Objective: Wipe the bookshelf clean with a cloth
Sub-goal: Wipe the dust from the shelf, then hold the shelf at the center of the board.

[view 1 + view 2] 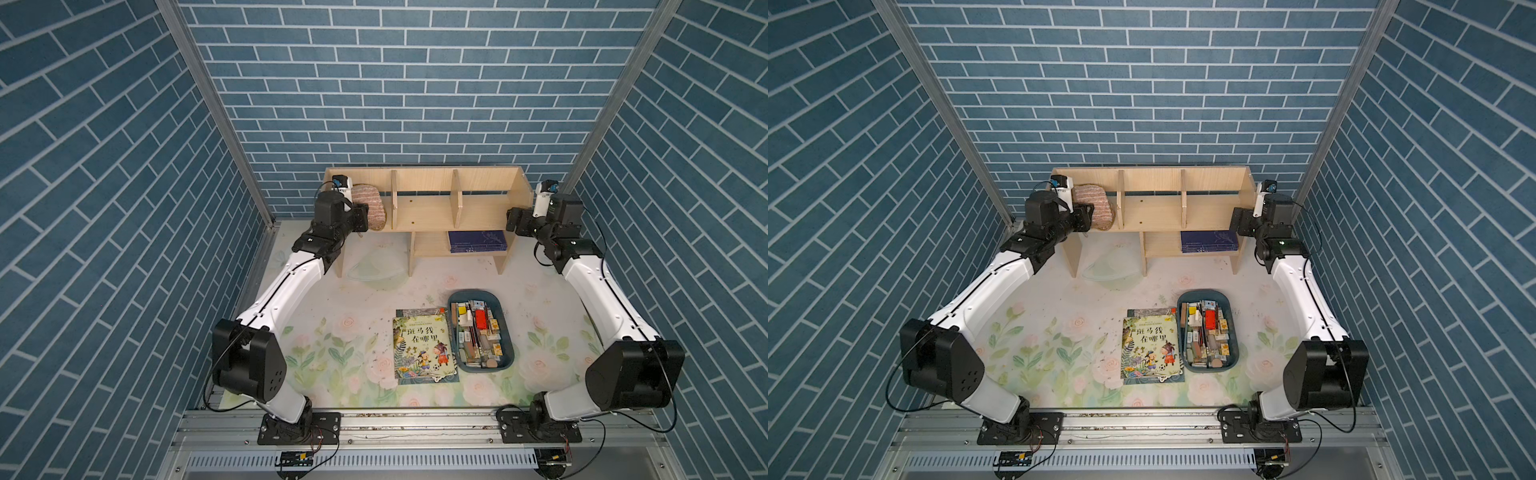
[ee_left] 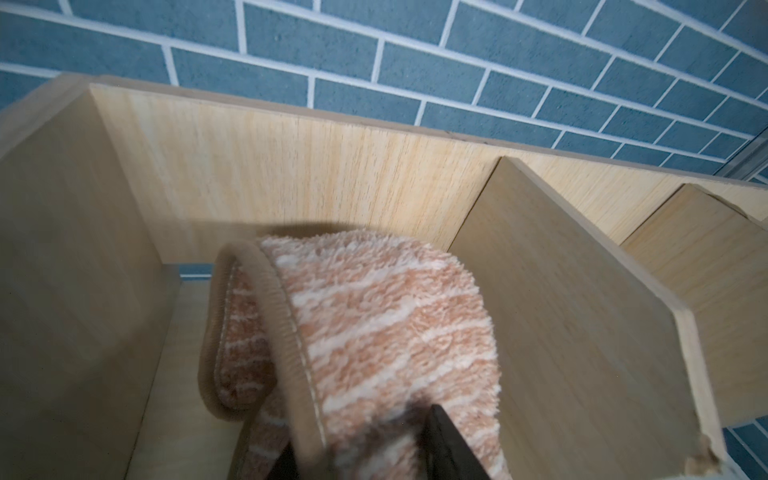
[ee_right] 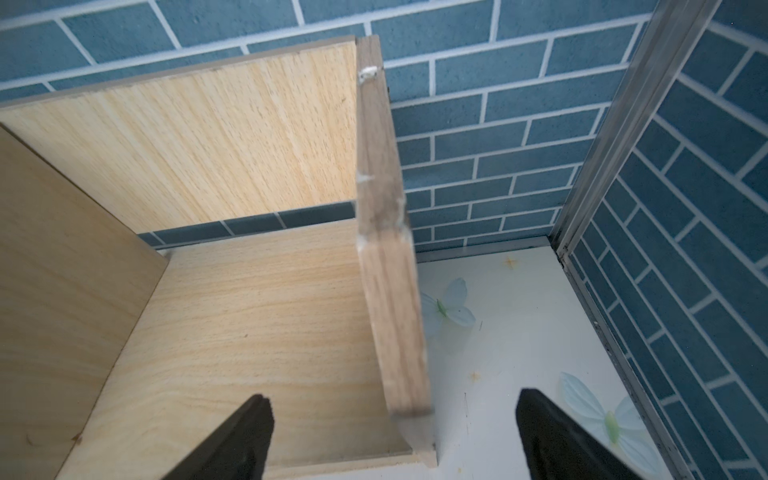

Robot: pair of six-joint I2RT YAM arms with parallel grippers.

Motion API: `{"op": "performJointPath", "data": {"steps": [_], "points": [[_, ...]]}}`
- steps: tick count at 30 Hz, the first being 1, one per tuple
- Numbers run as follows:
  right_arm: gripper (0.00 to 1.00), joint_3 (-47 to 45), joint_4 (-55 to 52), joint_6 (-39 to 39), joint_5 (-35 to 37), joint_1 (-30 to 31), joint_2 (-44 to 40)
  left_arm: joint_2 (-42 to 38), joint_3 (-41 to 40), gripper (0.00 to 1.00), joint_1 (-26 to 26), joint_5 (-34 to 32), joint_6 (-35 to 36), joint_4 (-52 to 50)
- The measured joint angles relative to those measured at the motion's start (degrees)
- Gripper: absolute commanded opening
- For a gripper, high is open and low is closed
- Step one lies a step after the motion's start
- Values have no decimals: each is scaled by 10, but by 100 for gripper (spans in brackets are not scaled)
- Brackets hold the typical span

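Note:
The light-wood bookshelf (image 1: pixel 424 208) stands against the back wall in both top views. The striped pink and cream cloth (image 1: pixel 372 199) is bunched in its left upper compartment, between the end panel and the first divider (image 2: pixel 561 299). My left gripper (image 2: pixel 365 453) reaches into that compartment from the front. Its black fingers (image 2: pixel 446 440) are closing on a fold of the cloth, not yet shut. My right gripper (image 3: pixel 395 432) is open at the shelf's right end. Its fingers (image 3: pixel 249 436) straddle the front edge of the right end panel (image 3: pixel 386 249) without touching it.
A dark blue book (image 1: pixel 478 241) lies on the small lower shelf. A clear plastic piece (image 1: pixel 374 268) sits under the shelf's left half. A picture book (image 1: pixel 424 347) and a blue tray (image 1: pixel 473 293) of stationery lie mid-table. Brick walls close in behind and at both sides.

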Motion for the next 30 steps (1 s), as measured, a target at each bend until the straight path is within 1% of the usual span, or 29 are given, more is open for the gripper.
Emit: {"op": "performJointPath", "data": {"steps": [1, 2, 4, 7, 11, 14, 17, 18, 19, 25, 30], "points": [[90, -1, 9, -5, -2, 0, 5, 6, 4, 33, 0, 1, -1, 5], [85, -2, 17, -8, -3, -1, 10, 11, 6, 30, 0, 3, -3, 10], [73, -2, 27, -15, -9, -2, 22, 17, 6, 26, -1, 6, -4, 18], [52, -9, 37, -22, -17, -3, 30, 27, 6, 22, -5, 8, -1, 20], [34, -35, 50, -28, -24, -4, 29, 28, -6, 21, -12, 7, 2, 28], [21, -37, 51, -37, -27, -8, 29, 26, -23, 16, -16, -2, 3, 37], [12, -38, 52, -47, -27, -12, 29, 26, -32, 12, -16, -19, 5, 40], [7, -39, 52, -65, -25, -11, 29, 26, -32, 11, -16, -24, 8, 39], [0, -40, 54, -78, -23, -11, 28, 26, -33, 10, -16, -33, 10, 39], [0, -54, 66, -80, -25, -11, 19, 16, -49, 10, -16, -57, 21, 40], [0, -102, 71, -67, -22, -11, -28, 15, -49, 10, -16, -69, 31, 40]]}}
